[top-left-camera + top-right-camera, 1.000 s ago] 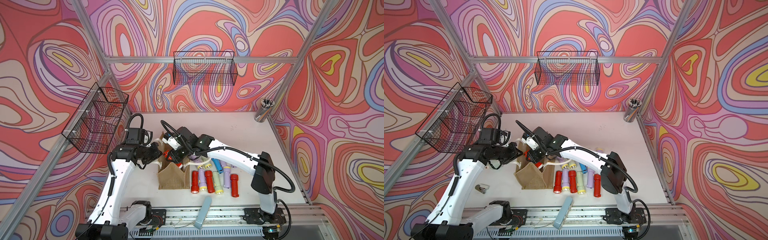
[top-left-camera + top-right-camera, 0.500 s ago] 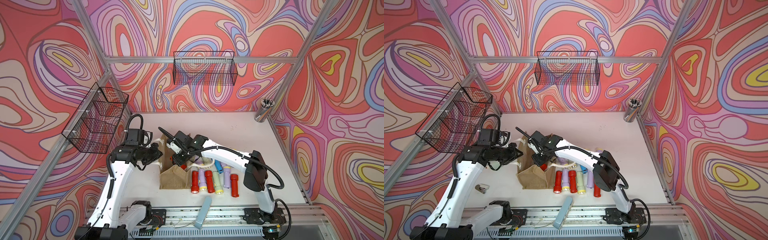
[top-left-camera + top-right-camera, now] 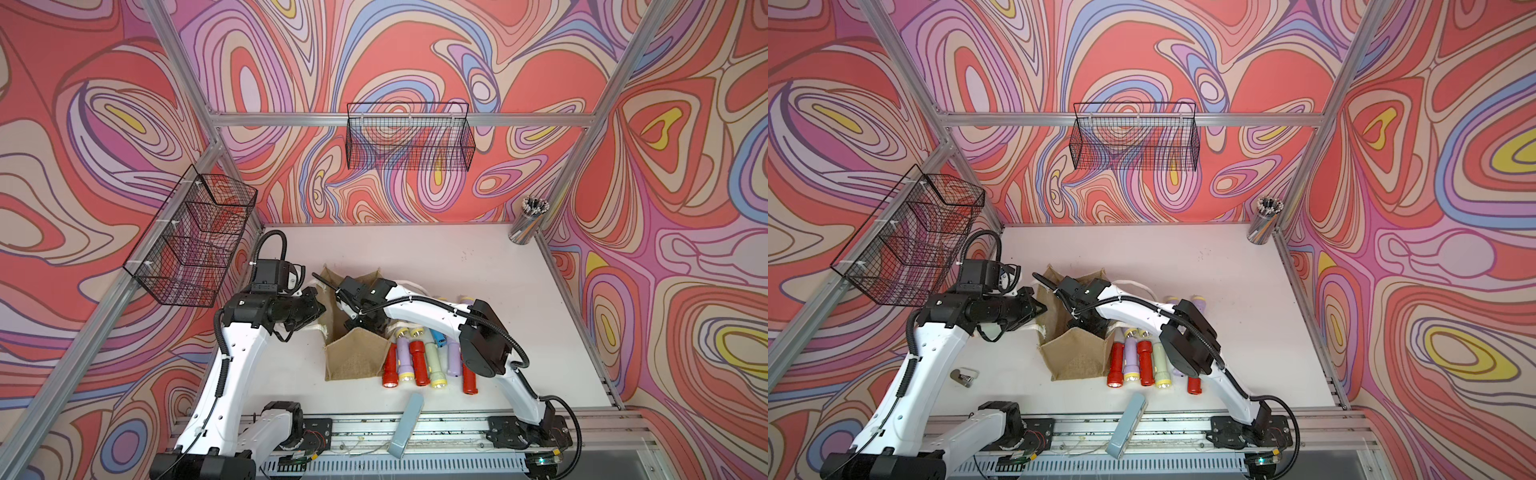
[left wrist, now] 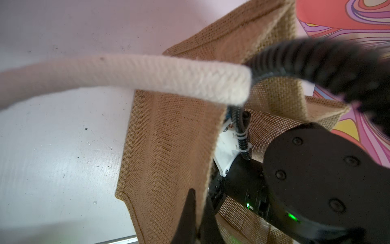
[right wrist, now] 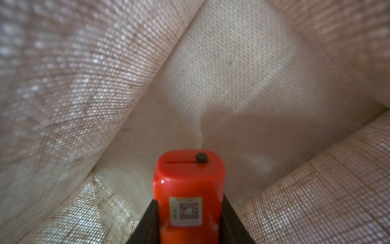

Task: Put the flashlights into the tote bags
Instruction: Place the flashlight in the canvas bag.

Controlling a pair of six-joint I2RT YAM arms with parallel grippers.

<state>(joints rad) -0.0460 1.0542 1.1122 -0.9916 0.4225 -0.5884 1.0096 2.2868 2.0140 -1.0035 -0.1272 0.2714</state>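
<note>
In both top views: tan tote bag [image 3: 356,360], upright and open; loose flashlights [image 3: 415,359] lying in a row just beside bag.
Left wrist view: left gripper [image 4: 198,202] pinched shut on bag rim, near white rope handle [image 4: 147,78].
Right wrist view: right gripper [image 5: 188,202] clamped on red flashlight [image 5: 187,179], down inside bag.

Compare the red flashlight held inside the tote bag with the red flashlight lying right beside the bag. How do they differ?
The held red flashlight is clamped between the fingers of the right gripper; the red flashlight beside the bag is untouched. The held one is inside the tote bag, pointing at its floor; the other lies flat on the table outside. Both are red plastic.
</note>
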